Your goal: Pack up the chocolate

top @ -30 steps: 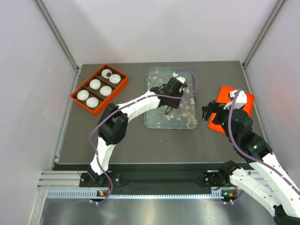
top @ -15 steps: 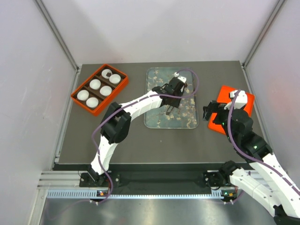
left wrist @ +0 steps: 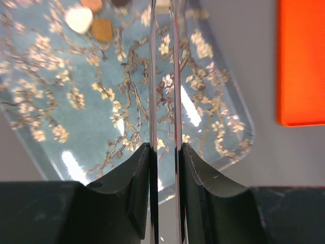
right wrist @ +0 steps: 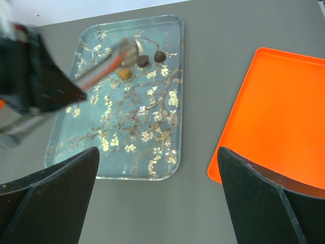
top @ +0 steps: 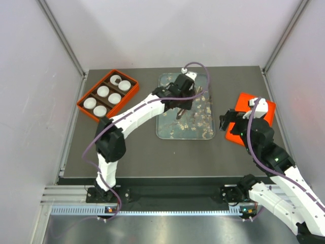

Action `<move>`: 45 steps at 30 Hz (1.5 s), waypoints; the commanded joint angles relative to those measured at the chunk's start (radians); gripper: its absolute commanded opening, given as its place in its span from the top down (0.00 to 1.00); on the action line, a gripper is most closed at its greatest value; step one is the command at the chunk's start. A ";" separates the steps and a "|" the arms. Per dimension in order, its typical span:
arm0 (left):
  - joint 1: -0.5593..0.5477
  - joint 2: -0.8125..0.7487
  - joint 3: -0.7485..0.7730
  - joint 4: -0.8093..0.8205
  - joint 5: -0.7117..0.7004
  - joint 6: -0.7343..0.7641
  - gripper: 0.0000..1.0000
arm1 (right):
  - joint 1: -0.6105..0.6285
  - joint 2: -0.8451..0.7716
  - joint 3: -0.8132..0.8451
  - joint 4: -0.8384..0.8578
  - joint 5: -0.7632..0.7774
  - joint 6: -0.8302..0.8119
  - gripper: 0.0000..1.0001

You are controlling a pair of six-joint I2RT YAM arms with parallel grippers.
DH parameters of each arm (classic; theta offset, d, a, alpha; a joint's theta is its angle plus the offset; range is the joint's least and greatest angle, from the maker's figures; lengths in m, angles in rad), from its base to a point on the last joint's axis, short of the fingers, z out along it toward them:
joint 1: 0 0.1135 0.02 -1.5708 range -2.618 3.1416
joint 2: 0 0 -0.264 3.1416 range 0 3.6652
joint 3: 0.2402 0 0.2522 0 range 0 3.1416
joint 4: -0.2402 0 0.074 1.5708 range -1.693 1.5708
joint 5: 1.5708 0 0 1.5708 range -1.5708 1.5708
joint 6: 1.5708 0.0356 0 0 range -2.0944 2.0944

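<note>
Several small pieces of the chocolate lie at the far end of the blossom-print tray [right wrist: 152,152]: two dark ones [right wrist: 143,61], a tan one [right wrist: 125,73], and a cream one [left wrist: 78,19] in the left wrist view. My left gripper [left wrist: 166,147] [top: 180,104] hangs over the tray, shut on metal tongs [left wrist: 163,76] whose blades stand a narrow gap apart. The tong tips [right wrist: 133,47] are raised above the chocolates. I cannot tell whether they hold one. My right gripper [right wrist: 157,157] [top: 228,124] hovers open between the tray and the orange lid.
An orange box [top: 84,99] at the back left holds several white paper cups [top: 103,91]; one cup [top: 116,80] has a dark piece in it. The flat orange lid [top: 264,109] lies right of the tray. Grey walls close in both sides.
The left arm's elbow has swung left and its gripper has risen almost straight up. The tong blades have come closer together. The right arm has stayed put.
</note>
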 commanded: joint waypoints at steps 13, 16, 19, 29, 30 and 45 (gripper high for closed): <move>0.145 -0.282 -0.085 -0.128 -0.202 0.010 0.71 | 0.013 -0.004 0.020 0.020 -0.056 0.047 0.00; 0.246 -0.313 -0.128 -0.126 -0.179 -0.005 0.71 | 0.013 0.000 0.019 0.018 -0.053 0.046 0.00; 0.361 -0.335 -0.172 -0.111 -0.165 -0.007 0.71 | 0.013 0.010 0.019 0.021 -0.055 0.044 0.00; 0.617 -0.229 -0.140 -0.066 -0.099 0.039 0.72 | 0.013 0.034 0.019 0.035 -0.053 0.033 0.00; 0.621 -0.209 -0.132 -0.065 -0.097 0.042 0.72 | 0.013 0.036 0.017 0.033 -0.052 0.030 0.00; 0.641 -0.094 -0.065 -0.069 -0.108 0.071 0.71 | 0.013 0.088 0.022 0.078 -0.047 0.016 0.00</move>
